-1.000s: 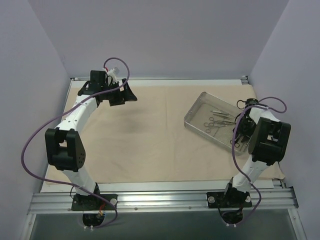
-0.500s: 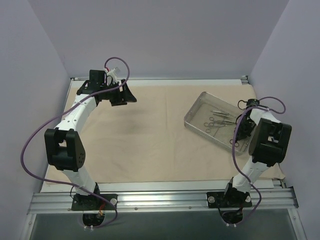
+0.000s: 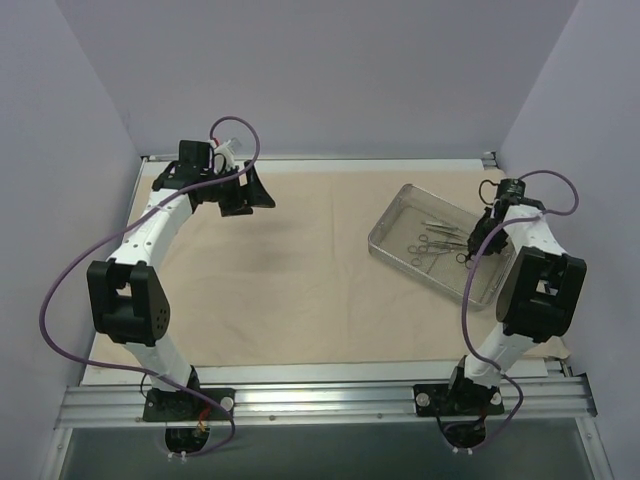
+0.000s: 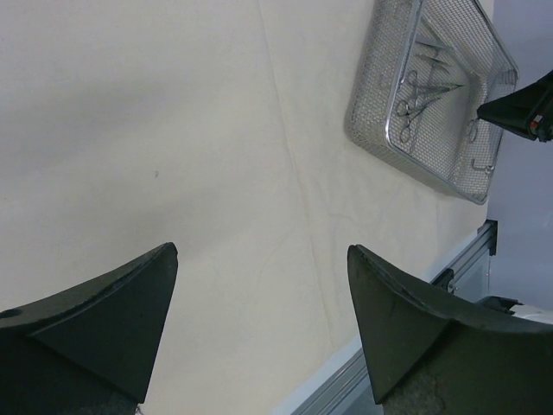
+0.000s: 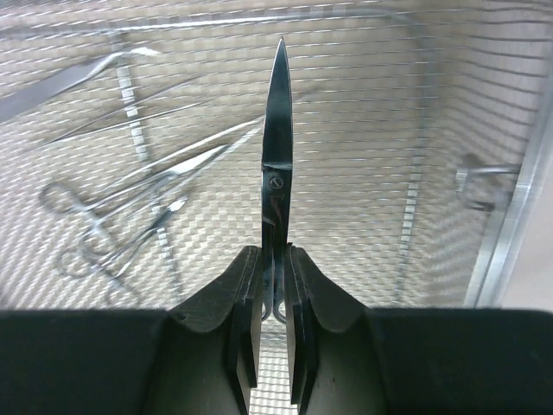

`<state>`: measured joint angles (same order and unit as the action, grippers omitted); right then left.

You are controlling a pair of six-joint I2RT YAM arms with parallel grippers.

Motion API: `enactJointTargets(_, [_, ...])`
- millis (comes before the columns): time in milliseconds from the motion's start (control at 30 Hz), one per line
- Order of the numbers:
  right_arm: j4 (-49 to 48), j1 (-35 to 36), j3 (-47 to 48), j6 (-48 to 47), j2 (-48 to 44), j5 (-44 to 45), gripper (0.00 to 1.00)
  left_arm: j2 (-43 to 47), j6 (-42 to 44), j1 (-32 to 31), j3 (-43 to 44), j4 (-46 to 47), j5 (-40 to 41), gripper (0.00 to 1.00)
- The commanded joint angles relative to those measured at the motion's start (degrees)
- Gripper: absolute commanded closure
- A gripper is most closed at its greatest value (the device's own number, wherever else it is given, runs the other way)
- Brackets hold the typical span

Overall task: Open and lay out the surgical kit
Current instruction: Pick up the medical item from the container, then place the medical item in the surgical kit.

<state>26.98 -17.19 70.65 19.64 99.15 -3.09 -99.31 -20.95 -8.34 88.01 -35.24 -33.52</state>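
The right pincer (image 5: 275, 259) clamps a pair of scissors (image 5: 276, 130) by the handle end, blades pointing out crosswise to its fingers, over the mesh tray (image 3: 388, 217) where the other instruments (image 5: 130, 199) lie. Bare cloth (image 3: 300, 270) covers the surface to the tray's left. The left pincer (image 4: 261, 249) hovers released, well apart.

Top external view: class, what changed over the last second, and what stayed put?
The right gripper moved away from the bases, farther over the mesh tray; it is shut on scissors. The left gripper, open, the tray and the beige cloth stayed put.
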Motion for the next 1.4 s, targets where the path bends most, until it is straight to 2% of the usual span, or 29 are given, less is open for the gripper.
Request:
enactJointTargets(0, [-1.40, 2.86, 1.50, 0.31, -2.83, -7.17, 1.00, 2.45, -0.58, -0.63, 3.05, 0.96, -2.86, 0.12])
enactJointTargets(167, [-5.45, 11.71, 6.24, 1.63, -2.22, -18.50, 1.00, 3.85, -2.95, -2.03, -0.37, 9.12, -12.96, 0.12])
enactJointTargets(300, [-6.15, 19.88, 13.09, 1.72, -0.54, -25.09, 1.00, 6.40, -2.78, -3.52, -3.19, 13.44, -17.35, 0.15])
enactJointTargets(433, [-9.65, 25.88, 17.93, 2.51, -0.10, -32.40, 1.00, 8.86, -4.45, -4.49, -6.09, 17.66, -19.13, 0.18])
enactJointTargets(567, [-17.04, 29.93, 17.68, 6.10, -0.45, -39.79, 1.00, 10.71, -6.12, -4.58, -7.76, 18.82, -18.69, 0.18])
enactJointTargets(633, [-16.97, 32.38, 18.29, 6.99, 0.25, -37.01, 1.00, 12.29, -5.51, -4.32, -8.29, 16.71, -14.50, 0.21])
enactJointTargets(700, [-16.96, 34.41, 18.91, 9.00, 1.83, -35.06, 1.00, 13.61, -3.68, -4.14, -8.12, 10.22, -8.87, 0.21])
enactJointTargets(833, [-14.60, 40.47, 21.37, 11.28, 4.55, -26.54, 1.00, 15.37, -1.99, -4.05, -9.08, 7.74, -6.66, 0.21])
enactJointTargets(900, [-13.10, 42.76, 23.11, 12.61, 6.75, -21.88, 1.00, 16.94, -1.81, -3.97, -9.34, 3.36, 1.14, 0.21])
enactJointTargets(1100, [-4.58, 47.50, 30.77, 16.03, 14.57, -12.04, 1.00, 17.31, -0.40, -1.16, -8.82, -7.02, 13.28, 0.20])
enactJointTargets(1267, [-0.97, 50.50, 36.04, 18.68, 20.71, -9.22, 1.00, 16.08, -0.41, 0.25, -9.34, -6.86, 11.29, 0.20])
enactJointTargets(1367, [0.09, 51.82, 38.15, 18.51, 21.87, -7.89, 1.00, 15.98, 1.70, 0.08, -10.04, -3.88, 5.94, 0.20])
